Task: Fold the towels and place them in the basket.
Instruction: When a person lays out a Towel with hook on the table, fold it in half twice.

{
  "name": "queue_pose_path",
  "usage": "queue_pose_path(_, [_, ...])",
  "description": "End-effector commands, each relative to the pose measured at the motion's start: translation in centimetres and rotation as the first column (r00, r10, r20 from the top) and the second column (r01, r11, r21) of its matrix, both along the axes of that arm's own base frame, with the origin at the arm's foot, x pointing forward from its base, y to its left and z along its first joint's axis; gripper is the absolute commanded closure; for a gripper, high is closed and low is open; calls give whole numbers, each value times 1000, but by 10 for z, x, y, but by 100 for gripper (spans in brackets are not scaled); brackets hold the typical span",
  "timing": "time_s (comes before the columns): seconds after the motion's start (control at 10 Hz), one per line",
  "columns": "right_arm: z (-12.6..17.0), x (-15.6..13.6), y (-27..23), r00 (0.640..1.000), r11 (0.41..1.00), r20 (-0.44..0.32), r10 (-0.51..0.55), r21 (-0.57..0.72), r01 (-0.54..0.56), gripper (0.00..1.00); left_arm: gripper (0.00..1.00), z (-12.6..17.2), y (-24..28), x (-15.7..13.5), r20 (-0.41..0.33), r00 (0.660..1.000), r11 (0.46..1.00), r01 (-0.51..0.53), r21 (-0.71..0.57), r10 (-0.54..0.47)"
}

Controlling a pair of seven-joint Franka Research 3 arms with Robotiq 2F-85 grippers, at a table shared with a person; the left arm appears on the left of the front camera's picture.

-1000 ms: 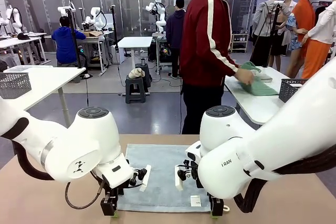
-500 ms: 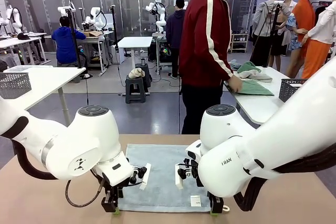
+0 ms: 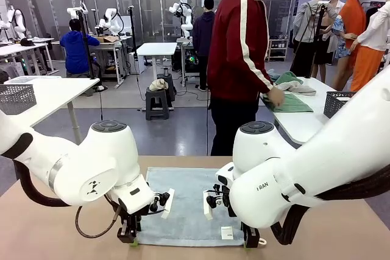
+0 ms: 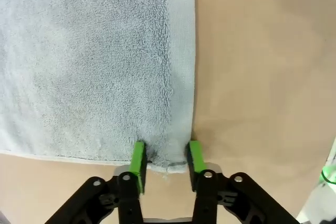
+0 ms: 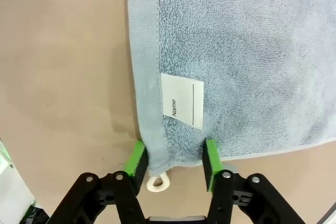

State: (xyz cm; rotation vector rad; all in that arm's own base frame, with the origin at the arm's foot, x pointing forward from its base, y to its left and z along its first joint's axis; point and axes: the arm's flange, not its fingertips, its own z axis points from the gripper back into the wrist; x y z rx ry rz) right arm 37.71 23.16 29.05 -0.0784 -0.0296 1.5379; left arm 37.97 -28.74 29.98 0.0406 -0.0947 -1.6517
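Note:
A light blue-grey towel [image 3: 183,205] lies flat on the tan table [image 3: 49,229] between my two arms. My left gripper [image 3: 131,238] stands at its near left corner; in the left wrist view the green pads [image 4: 138,157] straddle that corner [image 4: 166,158] with a narrow gap, the towel [image 4: 94,66] slightly creased between them. My right gripper [image 3: 251,242] stands at the near right corner, where the pads straddle the edge of the towel [image 5: 252,51] and its white hang loop [image 5: 157,183], my gripper [image 5: 173,161] part-way closed. On a side table, green towels [image 3: 292,103] lie beside the dark basket [image 3: 338,103].
A person in a red jacket [image 3: 241,41] stands at the far side, hands on the green towels. A white name label [image 5: 182,100] is sewn near the towel's right corner. A paler grey mesh basket [image 3: 16,97] sits on a white table at the left.
Both grippers' jaws have narrowed around the towel's near corners. The person has smoothed and shifted the green towel on the side table.

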Motion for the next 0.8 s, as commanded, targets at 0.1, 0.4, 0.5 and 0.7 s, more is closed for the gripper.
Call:
queue_pose_path(0.1, [-9,5,-4,999,1000,-27,19,22,-19,74,79,7,2,2,-14,1000,1000,6,4,-6])
queue_pose_path(0.4, [-8,4,-4,1000,1000,-23,14,25,-13,100,100,8,4,2,-13,1000,1000,3,4,-3])
queue_pose_path(0.5, [-9,4,-4,1000,1000,-27,13,26,-13,100,100,9,4,1,-14,1000,1000,6,5,-6])
queue_pose_path(0.7, [-8,4,-5,999,1000,-40,22,23,-21,100,100,12,5,2,-17,1000,1000,15,8,-15])
